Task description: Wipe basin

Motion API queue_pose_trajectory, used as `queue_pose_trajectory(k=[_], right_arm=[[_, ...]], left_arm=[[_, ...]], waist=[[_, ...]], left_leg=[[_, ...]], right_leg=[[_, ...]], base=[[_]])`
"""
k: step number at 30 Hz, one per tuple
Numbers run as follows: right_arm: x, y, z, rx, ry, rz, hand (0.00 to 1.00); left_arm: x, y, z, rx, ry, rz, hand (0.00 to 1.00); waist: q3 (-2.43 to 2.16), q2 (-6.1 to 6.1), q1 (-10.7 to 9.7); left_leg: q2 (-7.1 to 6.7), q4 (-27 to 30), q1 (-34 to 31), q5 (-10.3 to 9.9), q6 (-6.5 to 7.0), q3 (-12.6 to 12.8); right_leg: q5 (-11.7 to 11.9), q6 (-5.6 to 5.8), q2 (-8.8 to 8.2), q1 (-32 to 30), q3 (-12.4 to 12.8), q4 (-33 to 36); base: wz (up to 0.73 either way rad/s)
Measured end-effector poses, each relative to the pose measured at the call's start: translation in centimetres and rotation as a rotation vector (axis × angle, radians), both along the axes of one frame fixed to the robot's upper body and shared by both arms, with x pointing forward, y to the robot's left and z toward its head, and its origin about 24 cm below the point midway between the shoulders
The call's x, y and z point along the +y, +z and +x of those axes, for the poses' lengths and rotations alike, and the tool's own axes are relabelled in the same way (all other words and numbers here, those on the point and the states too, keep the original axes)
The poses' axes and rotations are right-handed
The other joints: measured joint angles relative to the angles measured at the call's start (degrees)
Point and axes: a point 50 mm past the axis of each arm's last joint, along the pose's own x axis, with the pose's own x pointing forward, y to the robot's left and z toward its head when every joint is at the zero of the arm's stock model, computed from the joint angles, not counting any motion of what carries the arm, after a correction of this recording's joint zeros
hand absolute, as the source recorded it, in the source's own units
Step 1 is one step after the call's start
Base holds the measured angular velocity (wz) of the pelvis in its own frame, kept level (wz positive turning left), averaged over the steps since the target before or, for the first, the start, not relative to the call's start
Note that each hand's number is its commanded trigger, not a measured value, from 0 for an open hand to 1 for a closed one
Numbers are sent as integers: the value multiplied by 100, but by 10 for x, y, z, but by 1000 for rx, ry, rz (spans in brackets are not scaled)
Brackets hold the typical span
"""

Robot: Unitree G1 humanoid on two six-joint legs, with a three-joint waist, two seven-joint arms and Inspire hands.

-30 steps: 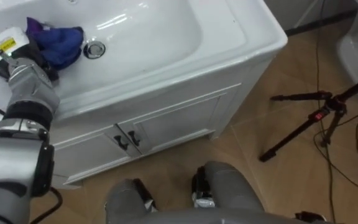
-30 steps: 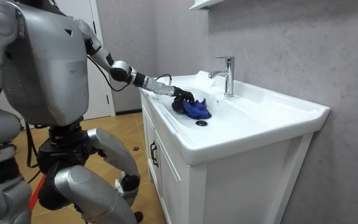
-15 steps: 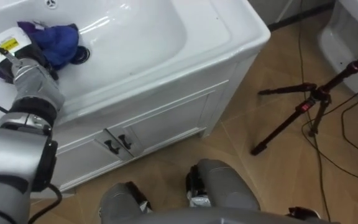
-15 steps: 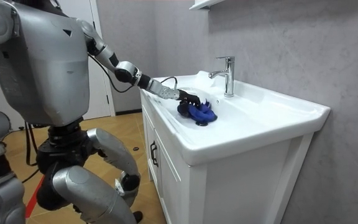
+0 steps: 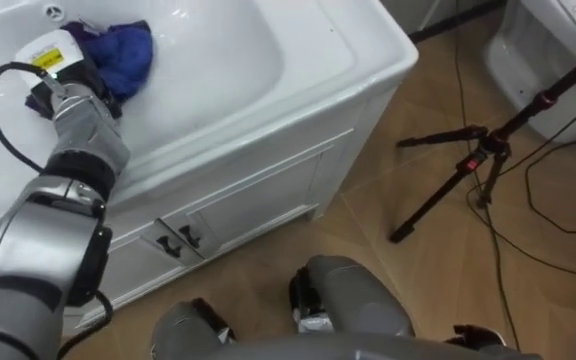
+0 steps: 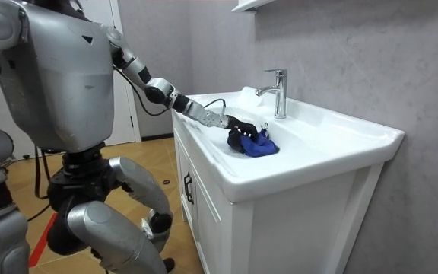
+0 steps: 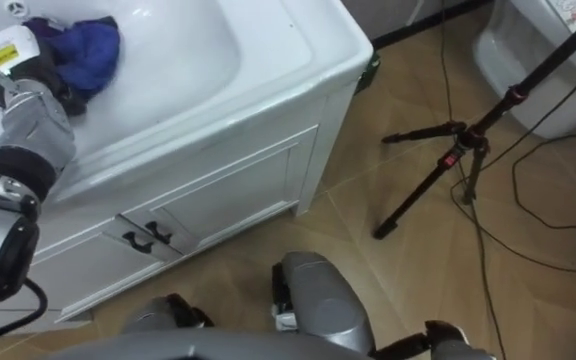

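Note:
A crumpled blue cloth (image 5: 125, 51) (image 7: 90, 44) (image 6: 259, 144) lies in the bowl of the white basin (image 5: 268, 60) (image 6: 318, 160), over the spot where the drain is. My left hand (image 5: 56, 72) (image 7: 16, 62) (image 6: 239, 123) reaches in from the basin's front left, its dark fingers curled down onto the cloth's near edge. The cloth's far part bunches up beyond the hand, near the chrome tap (image 6: 277, 92). I stand at the cabinet's front, leaning toward the basin with the left arm stretched out.
Under the basin is a white cabinet with two doors and dark handles (image 5: 173, 243). A black tripod (image 5: 468, 165) and cables lie on the wooden floor to my right. A white fixture (image 5: 543, 50) sits at the far right.
My left hand has pushed the blue cloth across the bowl toward the room view's right, over the drain, which is now covered. The eye views have shifted with the head.

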Motion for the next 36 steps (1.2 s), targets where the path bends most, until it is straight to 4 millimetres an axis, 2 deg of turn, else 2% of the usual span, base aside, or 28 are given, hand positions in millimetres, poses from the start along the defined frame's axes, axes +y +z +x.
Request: queue_pose_trajectory(k=[2, 4, 5, 8, 10, 15, 18, 19, 20, 23, 28, 36], right_arm=[[0, -1, -6, 10, -3, 8, 0], [1, -1, -11, 12, -3, 22, 0], [1, -2, -11, 11, -1, 32, 0], [2, -2, -16, 21, -1, 47, 0], [2, -2, -20, 22, 0, 49, 0], [2, -2, -32, 19, 2, 53, 0], [-2, -1, -40, 30, 2, 42, 0], [-3, -1, -44, 38, 1, 40, 0], [-4, -1, -47, 48, 2, 35, 0], [-6, 0, -53, 62, 2, 30, 0], [-9, 1, -57, 59, -23, 25, 0], [-10, 1, -64, 67, -17, 45, 0]], left_arm=[[-8, -1, 2, 10, -37, -17, 100], [-14, 1, 5, 7, -58, -58, 100], [-20, 3, 8, -5, -73, -89, 100], [-39, 6, 12, -35, -130, -138, 100], [-44, 7, 14, -52, -144, -178, 100], [-45, 8, 15, -55, -137, -241, 100], [-50, 10, 16, -63, -159, -259, 100], [-53, 10, 16, -67, -172, -267, 100], [-56, 10, 17, -73, -185, -274, 100], [-57, 9, 16, -73, -179, -313, 100], [-61, 12, 17, -88, -206, -347, 100], [-58, 2, 10, -64, -241, -387, 100]], waist=[[14, 16, -24], [3, 46, -50], [6, 95, -81], [28, 139, -131], [26, 152, -143], [16, 196, -143], [17, 271, -153], [4, 309, -164], [13, 369, -164], [19, 451, -170], [25, 440, -169], [33, 385, -165]], left_leg=[[5, -1, 163, -42, -36, 53], [6, 4, 221, -84, -52, 76], [17, -1, 234, -98, -41, 92], [53, 17, 297, -133, 11, 136], [51, 14, 324, -153, 11, 162], [51, -56, 478, -167, -4, 299], [56, -130, 627, -182, -30, 368], [53, -136, 666, -197, -44, 379], [53, -138, 690, -209, -44, 391], [53, -163, 807, -233, -55, 463], [51, -175, 898, -246, -61, 493], [52, -216, 1181, -278, -108, 556]], right_leg=[[-23, 23, -4, 129, 22, -17], [-26, 26, -8, 174, 23, -36], [-26, 25, -9, 197, 7, -71], [-26, 28, -10, 271, -26, -110], [-47, 41, -11, 283, -8, -110], [-56, 84, -4, 333, 78, -121], [-55, 86, 32, 442, 141, -198], [-59, 81, 33, 475, 150, -198], [-60, 78, 32, 492, 153, -199], [-68, 73, 32, 559, 194, -195], [-79, 72, 26, 637, 196, -194], [-125, 69, 23, 869, 199, -195]], base=[[-11], [-11], [-7], [0], [-2], [-9], [-11], [-3], [0], [-7], [-1], [-4]])
